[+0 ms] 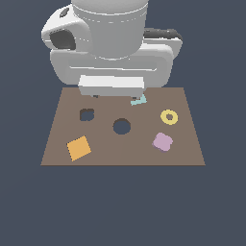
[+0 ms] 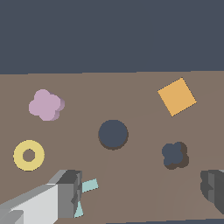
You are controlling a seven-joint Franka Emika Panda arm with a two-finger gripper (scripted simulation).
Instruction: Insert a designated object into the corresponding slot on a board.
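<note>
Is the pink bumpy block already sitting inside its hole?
No, the pink bumpy block lies on the brown board near the yellow ring, and the wavy-edged hole is empty.

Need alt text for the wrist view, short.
Open claw hovers empty over a brown board holding a lilac-pink bumpy block, yellow ring, orange square tile and small teal piece. A round hole and a wavy-edged slot are unfilled.
</note>
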